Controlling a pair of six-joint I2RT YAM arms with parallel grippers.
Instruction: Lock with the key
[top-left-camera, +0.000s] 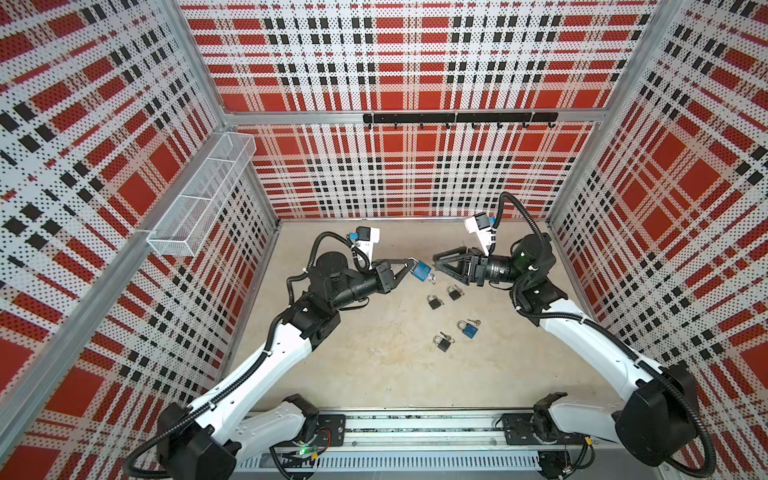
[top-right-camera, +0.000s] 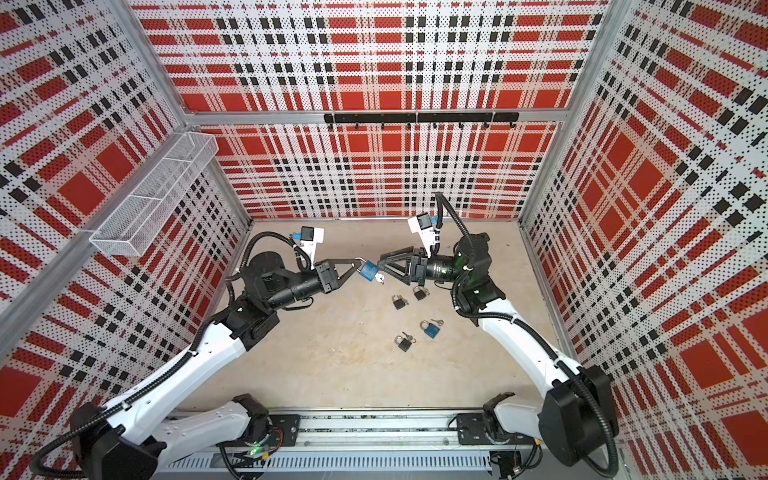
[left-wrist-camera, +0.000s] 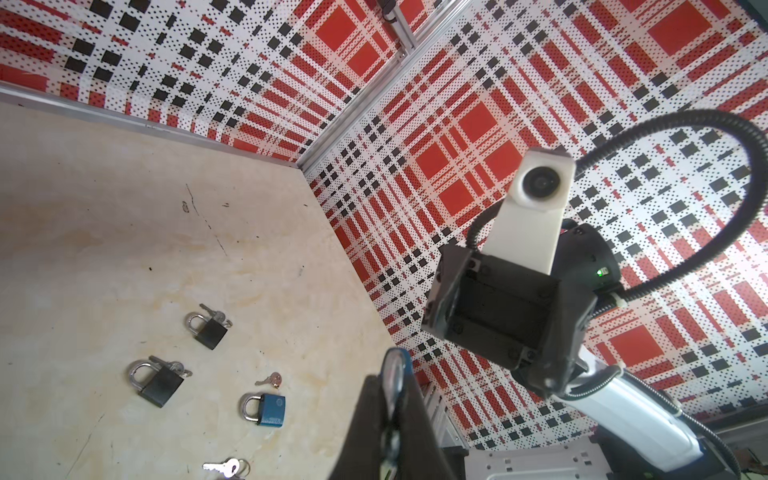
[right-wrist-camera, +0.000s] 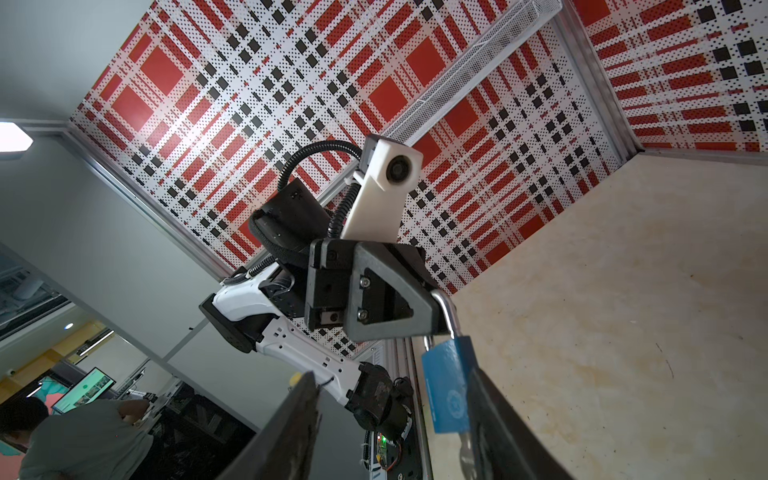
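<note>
L gripper (top-left-camera: 409, 263) is clamped on the silver shackle of the blue metal padlock (top-left-camera: 421, 270), held above the beige table (top-left-camera: 374, 365), mid-workspace. R gripper (top-left-camera: 435, 262) has its jaws apart just beside the lock; contact unclear. A small silver key (top-left-camera: 431, 279) sits at the lock's bottom end. In R wrist view it's blurred and partly hidden by a finger.

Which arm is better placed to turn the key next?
Right, probably. The right gripper is open and close to the key in the padlock; the left gripper is shut on the shackle, holding it up.
</note>
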